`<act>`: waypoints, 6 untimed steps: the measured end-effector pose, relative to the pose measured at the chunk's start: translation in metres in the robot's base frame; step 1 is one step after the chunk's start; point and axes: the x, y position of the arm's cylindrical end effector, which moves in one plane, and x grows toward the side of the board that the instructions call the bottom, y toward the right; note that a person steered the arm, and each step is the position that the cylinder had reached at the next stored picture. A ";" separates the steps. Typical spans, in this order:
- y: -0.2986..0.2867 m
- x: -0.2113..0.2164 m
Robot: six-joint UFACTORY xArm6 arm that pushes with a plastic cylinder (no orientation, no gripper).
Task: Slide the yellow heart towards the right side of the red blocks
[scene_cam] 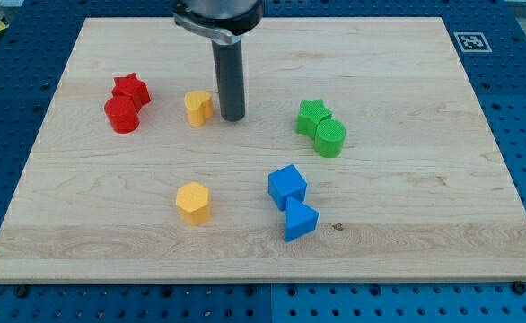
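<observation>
The yellow heart (198, 107) lies on the wooden board (407, 224), left of centre near the view's top. My tip (232, 117) stands just to its right, very close to it or touching. The red star (131, 89) and the red cylinder (121, 116) sit together further left, the cylinder touching the star's lower left. A gap of bare board lies between the heart and the red blocks.
A yellow hexagon (193, 202) lies below the heart. A blue cube (287, 187) and a blue triangular block (300, 220) touch at lower centre. A green star (313, 116) and a green cylinder (330, 138) touch at the right.
</observation>
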 end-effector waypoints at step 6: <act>-0.030 -0.003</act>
